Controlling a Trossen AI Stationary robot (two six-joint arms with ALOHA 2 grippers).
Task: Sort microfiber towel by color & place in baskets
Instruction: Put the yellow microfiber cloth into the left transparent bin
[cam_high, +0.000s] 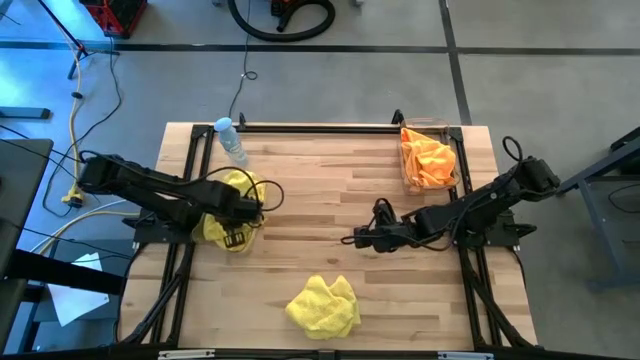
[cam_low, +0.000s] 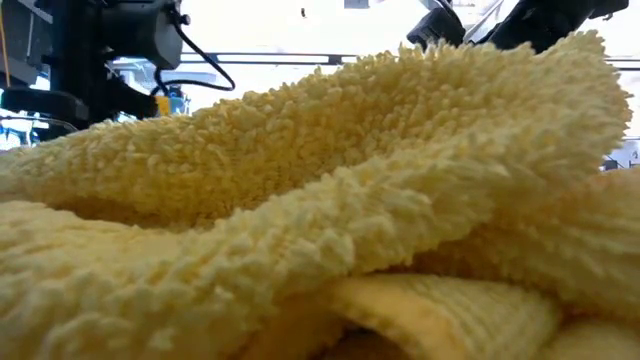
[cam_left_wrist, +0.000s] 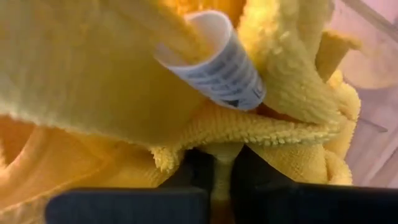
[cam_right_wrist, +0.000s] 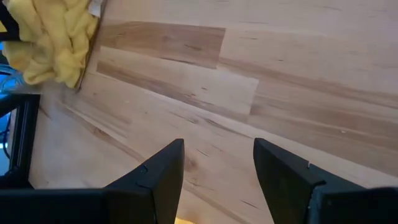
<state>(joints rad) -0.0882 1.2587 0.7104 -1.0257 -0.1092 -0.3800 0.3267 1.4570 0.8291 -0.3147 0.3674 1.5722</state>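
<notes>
Grey concrete floor (cam_high: 560, 40) crossed by dark seams surrounds the wooden counter (cam_high: 330, 215); cables (cam_high: 85, 110) trail at one side

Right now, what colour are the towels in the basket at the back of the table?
Orange. The towels fill the clear basket at the table's back right corner, best seen in the high view.

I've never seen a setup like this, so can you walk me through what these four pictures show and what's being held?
Two robot arms work at a wooden table. The overhead picture shows it all. The left gripper is in a clear basket of yellow towels, closed on a yellow towel; its wrist camera sees that up close. The right gripper hovers open and empty over bare wood, as its wrist camera shows. Another basket holds orange towels. A loose yellow pile fills the table-level picture. A bottle lies nearby.
</notes>
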